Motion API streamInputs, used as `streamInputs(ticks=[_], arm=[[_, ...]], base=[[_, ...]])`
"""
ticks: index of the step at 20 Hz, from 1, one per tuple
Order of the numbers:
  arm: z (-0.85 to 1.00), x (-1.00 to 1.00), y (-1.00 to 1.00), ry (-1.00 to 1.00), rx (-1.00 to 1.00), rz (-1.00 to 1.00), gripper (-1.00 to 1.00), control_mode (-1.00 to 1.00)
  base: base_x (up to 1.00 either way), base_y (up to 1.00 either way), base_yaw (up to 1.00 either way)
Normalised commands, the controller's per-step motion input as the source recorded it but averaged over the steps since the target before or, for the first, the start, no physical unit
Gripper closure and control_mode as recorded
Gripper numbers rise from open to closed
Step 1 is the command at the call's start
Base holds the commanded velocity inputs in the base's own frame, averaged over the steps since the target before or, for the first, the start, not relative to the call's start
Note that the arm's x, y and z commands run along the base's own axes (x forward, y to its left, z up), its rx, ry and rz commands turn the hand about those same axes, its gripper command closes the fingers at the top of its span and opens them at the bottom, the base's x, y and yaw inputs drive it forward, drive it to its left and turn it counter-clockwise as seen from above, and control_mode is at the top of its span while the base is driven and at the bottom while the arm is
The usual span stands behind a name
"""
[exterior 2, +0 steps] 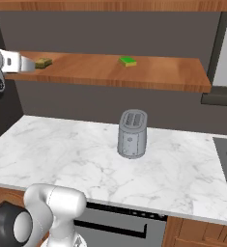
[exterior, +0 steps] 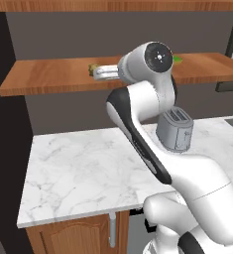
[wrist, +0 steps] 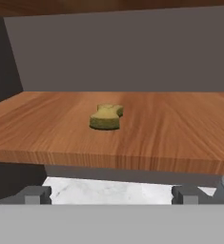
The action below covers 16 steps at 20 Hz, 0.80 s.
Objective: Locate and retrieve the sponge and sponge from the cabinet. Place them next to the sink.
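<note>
A: Olive-yellow sponge [wrist: 106,117] lies on the reddish-brown wooden shelf [wrist: 170,138], near its left end.

B: And the gripper [wrist: 111,194]?

A: It is in front of the shelf edge, just before that sponge, jaws spread wide, holding nothing.

B: The other one?

A: The green sponge [exterior 2: 128,61] lies flat further right on the same shelf. Below, a grey toaster [exterior 2: 132,133] stands on the marble counter [exterior 2: 62,149].

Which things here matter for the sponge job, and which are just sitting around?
Job:
olive-yellow sponge on the shelf
green sponge on the same shelf
wooden shelf
gripper, open, facing the olive-yellow sponge

Just there:
toaster
marble counter
</note>
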Motion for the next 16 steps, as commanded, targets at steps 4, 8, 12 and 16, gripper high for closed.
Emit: streamInputs(ticks=[4,8,12,16], arm=[[0.00,0.01,0.00,0.00,0.00,0.00,-1.00,-1.00],[0.00,0.12,0.00,0.01,-0.01,0.00,-1.00,-1.00],[0.00,0.15,0.00,0.00,-0.01,0.00,-1.00,-1.00],[0.00,0.23,0.00,0.00,0.00,0.00,-1.00,-1.00]], base=[[0.00,0.00,0.00],[0.00,0.00,0.00],[0.00,0.00,0.00],[0.00,0.00,0.00]])
